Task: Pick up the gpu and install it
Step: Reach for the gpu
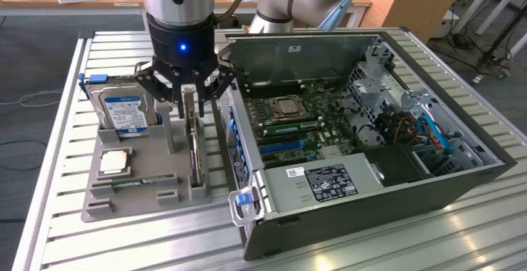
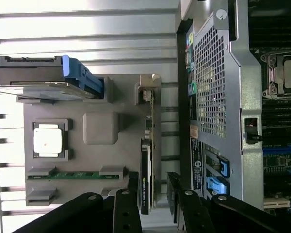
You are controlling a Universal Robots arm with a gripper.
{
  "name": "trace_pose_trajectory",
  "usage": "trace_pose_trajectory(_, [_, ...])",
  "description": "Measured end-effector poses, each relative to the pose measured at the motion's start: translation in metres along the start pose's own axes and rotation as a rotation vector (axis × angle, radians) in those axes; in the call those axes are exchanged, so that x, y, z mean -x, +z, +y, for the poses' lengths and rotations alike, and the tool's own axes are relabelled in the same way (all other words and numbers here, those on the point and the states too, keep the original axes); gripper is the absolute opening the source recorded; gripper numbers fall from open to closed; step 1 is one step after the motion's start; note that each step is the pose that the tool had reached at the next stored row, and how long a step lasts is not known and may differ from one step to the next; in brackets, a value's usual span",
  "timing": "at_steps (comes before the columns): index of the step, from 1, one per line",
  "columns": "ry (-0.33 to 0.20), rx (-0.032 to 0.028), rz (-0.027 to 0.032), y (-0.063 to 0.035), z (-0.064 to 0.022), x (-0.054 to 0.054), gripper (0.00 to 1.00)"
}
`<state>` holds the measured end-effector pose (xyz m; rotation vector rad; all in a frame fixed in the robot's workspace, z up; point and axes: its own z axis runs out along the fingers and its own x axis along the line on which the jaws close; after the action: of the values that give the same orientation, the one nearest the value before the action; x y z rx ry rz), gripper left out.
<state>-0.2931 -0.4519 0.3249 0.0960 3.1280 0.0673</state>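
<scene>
We see the gpu (image 1: 195,154) standing on its long edge in a slot of the grey holder (image 1: 132,206), along the holder's edge nearest the open computer case (image 1: 461,178). Stood up like this, the thin card offers both flat faces to a grasp from above, which is probably why it is stored that way. The gripper (image 1: 194,98) hangs over the card's middle, toward the end nearest the table's (image 1: 107,246) near edge, with one finger set to each side of it. Its jaws stand part open and released. We judge that nothing is grasped yet and that the card's weight is borne by the slot.

The wrist view adds what the exterior view cannot. Looking straight down, the gripper (image 2: 153,191) straddles the gpu (image 2: 146,160), and a dark gap seems to separate the card from at least one of the fingers (image 2: 132,187), though shadow makes the other side hard to read. It also shows the card's silvery bracket at the end away from the fingers, and the memory stick (image 2: 77,174) standing on its long edge across the holder (image 2: 82,160).

The exterior view, for its part, shows the blue slots (image 1: 280,144) on the motherboard inside the case, and the hard drive (image 1: 125,109) upright at the holder's far corner.
</scene>
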Motion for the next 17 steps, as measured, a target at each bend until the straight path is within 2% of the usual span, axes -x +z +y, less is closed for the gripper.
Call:
trace_pose_trajectory(6, [0.000, 0.0002, -0.0001, 0.0008, -0.0005, -0.002, 0.37])
trace_pose_trajectory(17, [0.000, 0.0001, 0.0000, 0.0158, -0.0024, -0.002, 0.37])
